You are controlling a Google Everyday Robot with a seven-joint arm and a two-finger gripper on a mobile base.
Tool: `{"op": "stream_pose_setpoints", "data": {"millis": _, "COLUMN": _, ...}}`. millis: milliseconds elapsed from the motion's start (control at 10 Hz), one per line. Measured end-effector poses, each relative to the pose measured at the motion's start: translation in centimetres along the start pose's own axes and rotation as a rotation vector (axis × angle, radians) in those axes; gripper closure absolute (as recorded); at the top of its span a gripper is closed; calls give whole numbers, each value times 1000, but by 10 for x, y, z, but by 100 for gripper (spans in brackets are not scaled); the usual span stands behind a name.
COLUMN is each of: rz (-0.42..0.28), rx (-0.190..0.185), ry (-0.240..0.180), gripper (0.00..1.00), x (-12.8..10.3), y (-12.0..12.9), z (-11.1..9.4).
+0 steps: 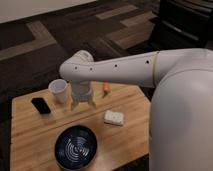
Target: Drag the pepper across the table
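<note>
Filling the near right side of the view, the robot's white body (187, 120) is sending its arm (120, 72) leftward over the light wooden surface (30, 137). Closest to the camera on that surface, a dark blue bowl (76, 147) with pale rings inside is sitting near the front edge. Just behind it and toward the right, a white rectangular block (114, 118) is lying flat, apart from the bowl. Farther back on the left, a black phone (41, 105) is lying on the wood. At about the same depth, near the middle, the pincer (83, 104) is hanging from the end of the arm and pointing down at the surface; it is standing released, its two fingers (75, 105) spread with bare wood showing between them and nothing in their grasp. A white cup (59, 90) is standing upright just beside the pincer on its left, between it and the phone. The pepper (106, 89), small and orange-red, is resting near the far edge of the surface, just to the right of the pincer and not touched by it, partly tucked under the arm. Beyond the surface, dark carpet (50, 35) with tan stripes is stretching away, and a dark cabinet (185, 25) is standing at the far right.
</note>
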Motion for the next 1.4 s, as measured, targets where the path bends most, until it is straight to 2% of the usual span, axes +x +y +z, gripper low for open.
{"op": "stream_pose_setpoints", "data": {"millis": 1200, "rz": 0, "rx": 0, "ry": 2, "gripper": 35, "x": 0, "y": 0, "z": 1}}
{"op": "stream_pose_setpoints", "data": {"millis": 1300, "rz": 4, "rx": -6, "ry": 4, "gripper": 35, "x": 0, "y": 0, "z": 1}}
{"op": "stream_pose_setpoints", "data": {"millis": 1400, "rz": 18, "rx": -40, "ry": 4, "gripper": 35, "x": -5, "y": 2, "z": 2}}
